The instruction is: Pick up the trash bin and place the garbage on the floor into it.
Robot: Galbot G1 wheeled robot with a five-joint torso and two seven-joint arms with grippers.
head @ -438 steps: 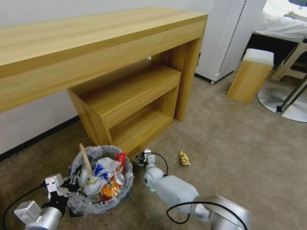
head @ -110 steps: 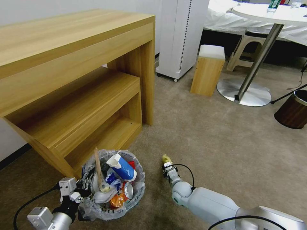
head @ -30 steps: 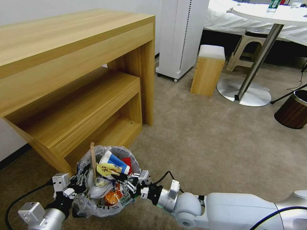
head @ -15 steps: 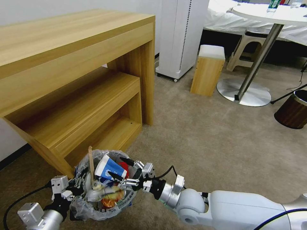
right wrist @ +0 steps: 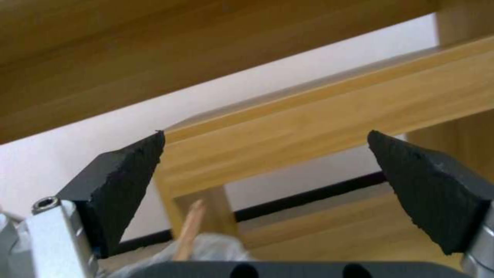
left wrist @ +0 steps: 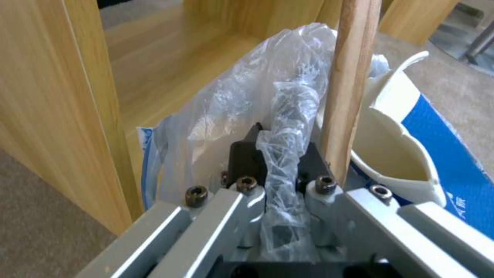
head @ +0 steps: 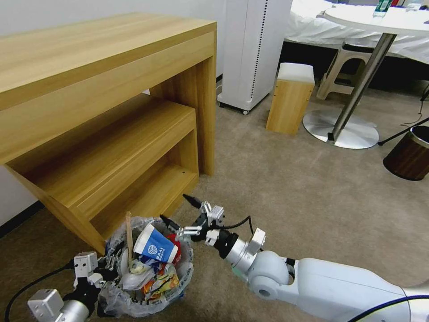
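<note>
Release had happened: the right claw (head: 178, 209), spread empty, had lifted from the full trash bin (head: 147, 286), whose liner the left claw (left wrist: 278, 162) clamped.

You see crinkled translucent plastic lining the trash bin (head: 117, 300), a matt wooden stick (head: 129, 237), short-pile carpet floor (head: 290, 197), and smooth wood-grain desk (head: 89, 89).
</note>
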